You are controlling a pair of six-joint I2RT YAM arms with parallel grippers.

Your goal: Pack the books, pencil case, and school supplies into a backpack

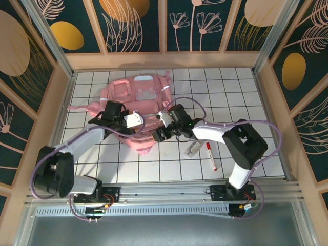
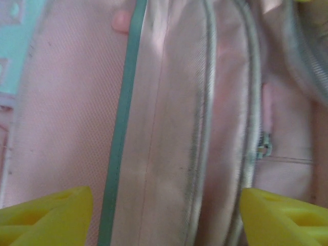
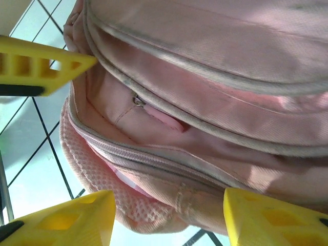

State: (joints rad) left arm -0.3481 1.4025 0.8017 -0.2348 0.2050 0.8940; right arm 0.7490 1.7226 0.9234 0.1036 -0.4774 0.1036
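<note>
- Pink soft fabric backpack (image 1: pixel 134 97) lies flat on the white tiled bench (image 1: pixel 246 92), out in front of both arms.
- Both arms lean over its near end. The left gripper (image 2: pixel 164 218) has its yellow fingers spread wide above the cloth and holds nothing. The right gripper (image 3: pixel 166 218) is spread too, with the bag's near edge between its fingers.
- A short white marker with a red cap (image 1: pixel 211 156) lies on the bench to the right of the right gripper, well apart from the bag. Its long side runs roughly near to far. The right arm is nearer, so I think that arm should fetch it.
- From above you can see where the marker lies. The right wrist view looks into the open zip pocket (image 3: pixel 154 118), which the arms cover from above.
</note>
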